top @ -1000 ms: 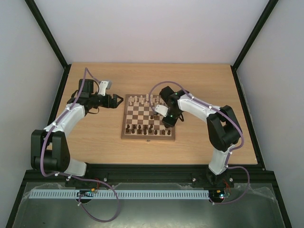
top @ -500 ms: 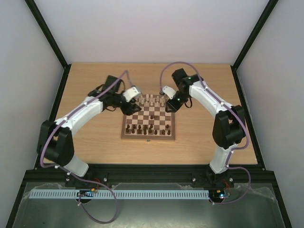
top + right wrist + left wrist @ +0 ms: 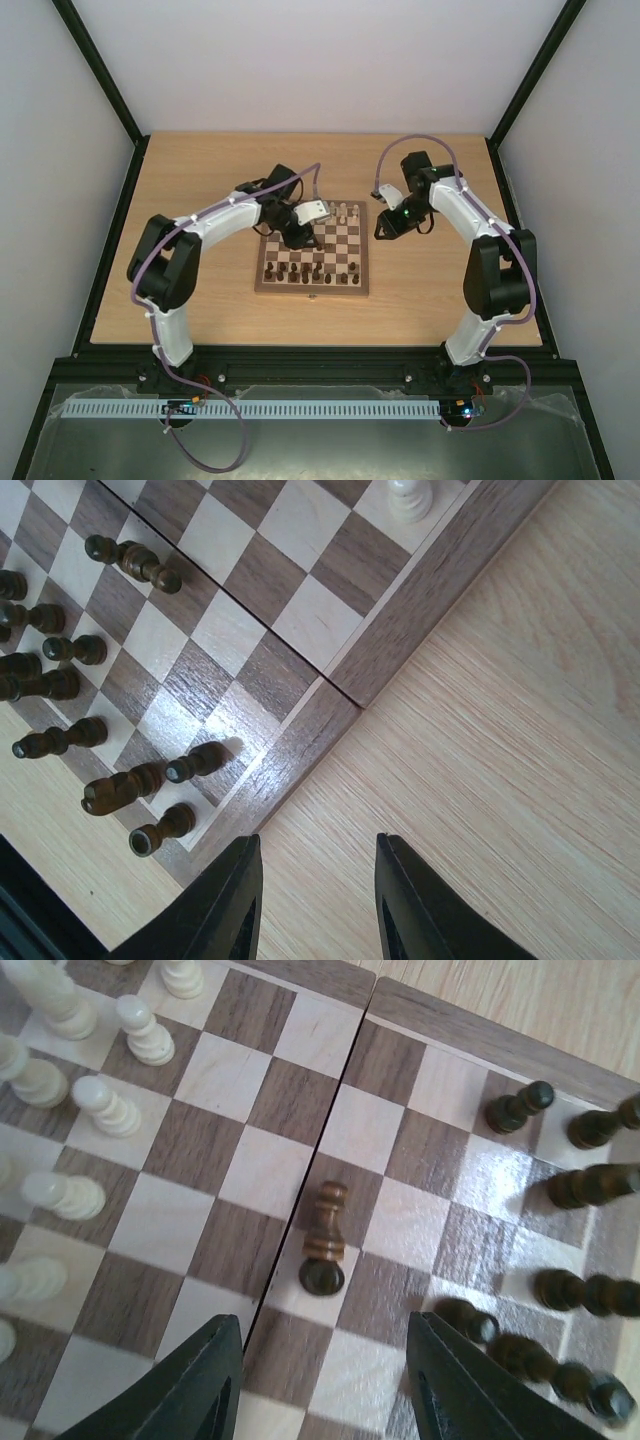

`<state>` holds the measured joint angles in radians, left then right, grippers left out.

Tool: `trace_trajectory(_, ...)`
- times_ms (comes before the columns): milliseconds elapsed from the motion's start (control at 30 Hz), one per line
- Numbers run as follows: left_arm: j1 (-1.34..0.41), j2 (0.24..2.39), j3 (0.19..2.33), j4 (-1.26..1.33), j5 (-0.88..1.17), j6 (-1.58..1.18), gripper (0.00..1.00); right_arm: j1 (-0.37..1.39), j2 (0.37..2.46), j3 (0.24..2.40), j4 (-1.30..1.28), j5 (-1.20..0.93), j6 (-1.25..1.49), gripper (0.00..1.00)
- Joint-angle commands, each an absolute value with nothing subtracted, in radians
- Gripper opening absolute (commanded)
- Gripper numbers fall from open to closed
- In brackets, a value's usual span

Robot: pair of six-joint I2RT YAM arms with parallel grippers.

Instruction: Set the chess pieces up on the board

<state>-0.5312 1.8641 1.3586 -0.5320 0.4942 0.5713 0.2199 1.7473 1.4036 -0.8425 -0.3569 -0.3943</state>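
Since the earlier frame, the left arm has been swung in from the bare table (image 3: 200, 290) and stretched over the far left part of the board (image 3: 310, 290), while the right arm has been drawn off the board to its right side. The left gripper (image 3: 320, 1320) is held above the middle squares with its jaws moderately apart, and nothing is gripped between them. Just ahead of its fingers, a lone dark piece (image 3: 325, 1237) is seen on a square beside the board's centre seam, well apart from the others. The cream pieces (image 3: 75, 1110) are gathered along the far side of the board, and the dark pieces (image 3: 570, 1200) are ranked along the near side, next to the brown border. The right gripper (image 3: 318, 840) is held over the bare wood of the table, just beside the board's right edge, with its jaws narrowly apart and nothing held. In the right wrist view, part of the dark ranks and a single cream piece at the border are shown.
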Motion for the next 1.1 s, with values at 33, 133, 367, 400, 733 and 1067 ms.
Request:
trace_trajectory(33,-0.595,1.950,1.425,-0.539,0.388,0.539,0.46,0.224,1.718,1.375,-0.848,-0.397,-0.362,0.32)
trace_trajectory(133,-0.620,1.974,1.431,-0.533,0.346,0.523,0.44,0.225,1.719,1.373,-0.846,-0.393,-0.364,0.32)
trace_trajectory(367,-0.632,1.974,1.428,-0.512,0.286,0.515,0.42,0.225,1.716,1.362,-0.836,-0.397,-0.356,0.32)
trace_trajectory(400,-0.631,1.974,1.429,-0.512,0.285,0.517,0.41,0.224,1.715,1.358,-0.834,-0.399,-0.355,0.32)
trace_trajectory(733,-0.630,1.983,1.430,-0.518,0.278,0.532,0.28,0.224,1.732,1.363,-0.827,-0.408,-0.351,0.31)
trace_trajectory(1067,-0.629,2.004,1.455,-0.535,0.310,0.542,0.19,0.225,1.804,1.427,-0.821,-0.489,-0.301,0.31)
